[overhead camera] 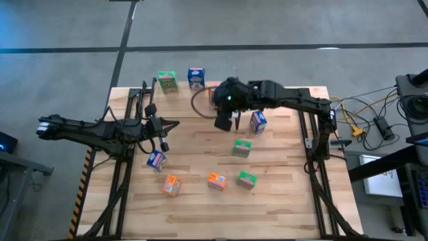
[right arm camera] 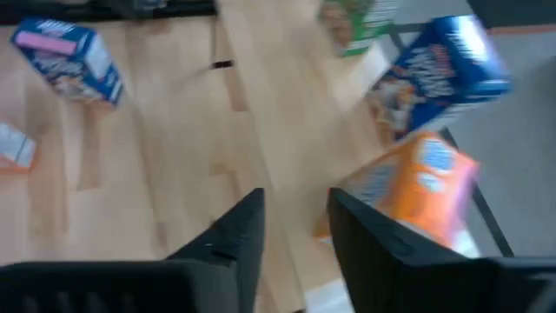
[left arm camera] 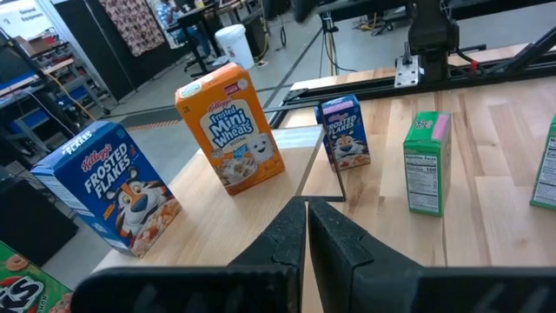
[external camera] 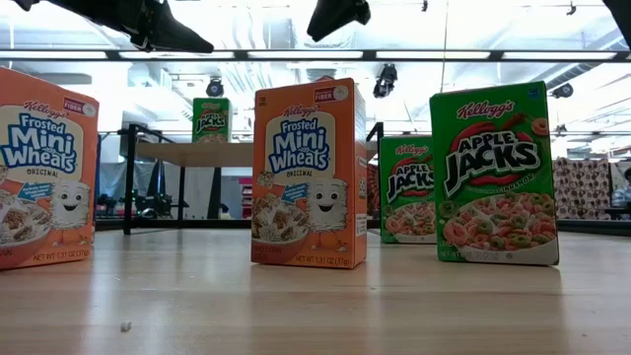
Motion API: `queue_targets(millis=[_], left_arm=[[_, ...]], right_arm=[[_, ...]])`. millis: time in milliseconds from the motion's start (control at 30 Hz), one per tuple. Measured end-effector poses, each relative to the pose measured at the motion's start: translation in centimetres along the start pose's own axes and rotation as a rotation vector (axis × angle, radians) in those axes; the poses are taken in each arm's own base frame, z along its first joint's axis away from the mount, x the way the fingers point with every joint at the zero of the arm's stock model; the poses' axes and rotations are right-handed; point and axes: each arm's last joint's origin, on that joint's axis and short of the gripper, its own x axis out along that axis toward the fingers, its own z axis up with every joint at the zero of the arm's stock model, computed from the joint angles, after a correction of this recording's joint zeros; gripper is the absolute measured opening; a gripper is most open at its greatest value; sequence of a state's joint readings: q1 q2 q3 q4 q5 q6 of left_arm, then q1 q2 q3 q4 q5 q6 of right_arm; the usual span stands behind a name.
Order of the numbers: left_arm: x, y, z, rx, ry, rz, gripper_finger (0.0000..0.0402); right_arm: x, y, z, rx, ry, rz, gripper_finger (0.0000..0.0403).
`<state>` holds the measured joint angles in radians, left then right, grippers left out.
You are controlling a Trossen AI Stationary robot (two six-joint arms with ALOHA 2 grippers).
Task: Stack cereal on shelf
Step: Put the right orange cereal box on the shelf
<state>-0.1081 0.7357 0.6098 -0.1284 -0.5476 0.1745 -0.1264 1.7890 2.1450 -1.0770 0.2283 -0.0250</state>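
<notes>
Three cereal boxes stand upright in a row on the shelf (overhead camera: pixel 180 100) at the table's far left: a green box (overhead camera: pixel 167 82), a blue box (overhead camera: pixel 196 78) and an orange box (right arm camera: pixel 426 191). My right gripper (right arm camera: pixel 295 235) hangs over the shelf's right end, open with nothing between its fingers; the orange box stands just past one finger. In the high view this gripper (overhead camera: pixel 224 122) hides most of the orange box. My left gripper (left arm camera: pixel 306 226) waits shut above the table's left side (overhead camera: pixel 170 124).
Loose boxes stand on the tabletop: blue (overhead camera: pixel 257 121), green (overhead camera: pixel 242 148), green (overhead camera: pixel 247 179), orange (overhead camera: pixel 216 181), orange (overhead camera: pixel 171 185) and blue (overhead camera: pixel 156 160). Black frame rails (overhead camera: pixel 311 144) run along both table sides. Cables lie off the right edge.
</notes>
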Motion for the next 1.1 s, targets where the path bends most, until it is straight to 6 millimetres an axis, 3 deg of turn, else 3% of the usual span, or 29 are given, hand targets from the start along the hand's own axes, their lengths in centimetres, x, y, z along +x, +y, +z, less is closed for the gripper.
queue_targets(millis=[267,533,867,1100], left_arm=[[0.0,0.0,0.0,0.000,0.000,-0.004,0.0000],[0.0,0.0,0.0,0.001,0.001,-0.007,0.0000],[0.0,0.0,0.0,0.001,0.000,-0.009,0.0000],[0.0,0.0,0.0,0.002,0.001,-0.009,0.0000]], right_arm=[[3.3,1.0,-1.7,-0.028,0.054,-0.012,0.0014],[6.6,-0.7,-3.3,-0.040,0.080,-0.249,0.0013],[8.8,-2.7,-4.7,-0.046,0.099,-0.290,0.0013],[9.7,-2.8,-5.4,-0.072,0.098,-0.293,0.0013]])
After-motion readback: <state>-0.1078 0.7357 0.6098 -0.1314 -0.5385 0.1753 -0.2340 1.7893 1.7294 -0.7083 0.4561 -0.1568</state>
